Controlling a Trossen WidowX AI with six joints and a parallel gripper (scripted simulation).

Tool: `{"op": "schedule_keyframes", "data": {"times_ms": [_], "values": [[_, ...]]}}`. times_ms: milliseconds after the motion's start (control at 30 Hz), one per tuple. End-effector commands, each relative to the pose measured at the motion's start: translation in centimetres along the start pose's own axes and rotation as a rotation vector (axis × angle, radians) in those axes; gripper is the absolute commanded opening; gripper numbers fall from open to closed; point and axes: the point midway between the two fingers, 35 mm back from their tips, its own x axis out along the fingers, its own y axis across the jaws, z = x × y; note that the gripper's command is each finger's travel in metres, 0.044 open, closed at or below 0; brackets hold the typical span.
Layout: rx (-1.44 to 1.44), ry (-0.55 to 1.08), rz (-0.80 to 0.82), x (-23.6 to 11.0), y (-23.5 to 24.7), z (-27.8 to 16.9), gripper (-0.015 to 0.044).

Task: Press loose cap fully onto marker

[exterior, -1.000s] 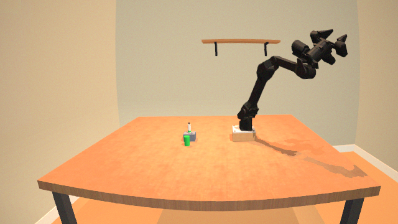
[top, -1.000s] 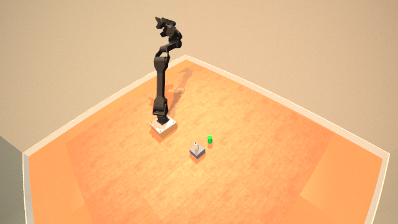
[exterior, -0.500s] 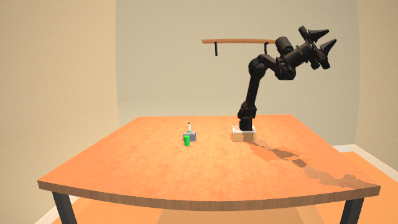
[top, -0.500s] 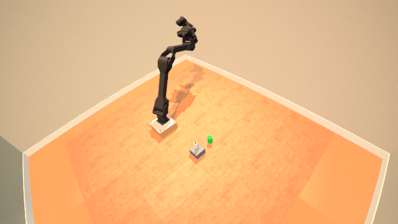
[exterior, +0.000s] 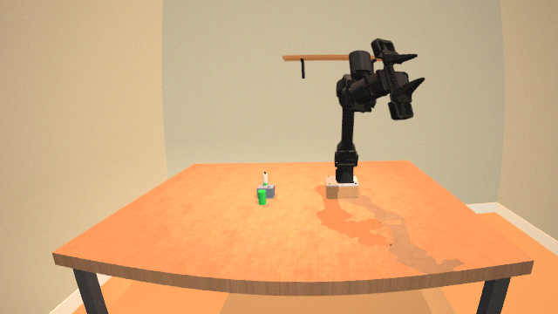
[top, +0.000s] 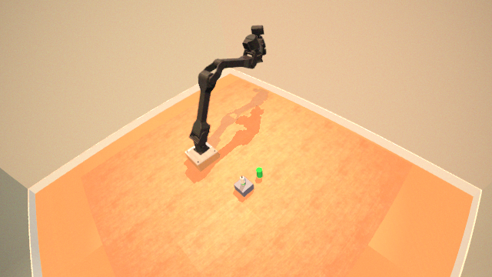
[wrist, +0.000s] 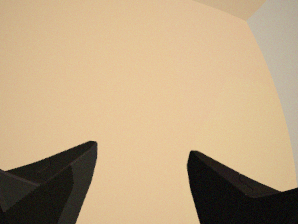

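Overhead, claw (exterior: 410,70) raised high above bench (exterior: 218,244), fingers apart, gripping nothing. Green cap (exterior: 261,197) upright just beside holder block (exterior: 269,191), white marker (exterior: 265,178) standing in it. Both mid-bench, well apart from edges and arm base (exterior: 331,192).

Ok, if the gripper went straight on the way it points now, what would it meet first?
Probably the beige wall. The gripper is open, empty and raised, pointing away from the cap and marker. Nothing shows between its fingers but wall; how far off is unclear.
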Motion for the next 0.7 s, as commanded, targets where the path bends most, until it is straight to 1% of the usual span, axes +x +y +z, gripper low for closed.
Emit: {"op": "schedule_keyframes", "data": {"times_ms": [0, 233, 333, 500, 667], "values": [[0.155, 0.181, 0.098, -3.6, 1.5, -5.8, 0.0245], [0.405, 0.488, 0.21, -11.2, 4.1, -13.5, 0.0245], [0.518, 0.64, 0.255, -15.5, 5.5, -16.4, 0.0245], [0.696, 0.881, 0.301, -22.8, 7.3, -19.7, 0.0245], [0.85, 1.151, 0.33, -31.1, 8.3, -21.1, 0.0245]]}}
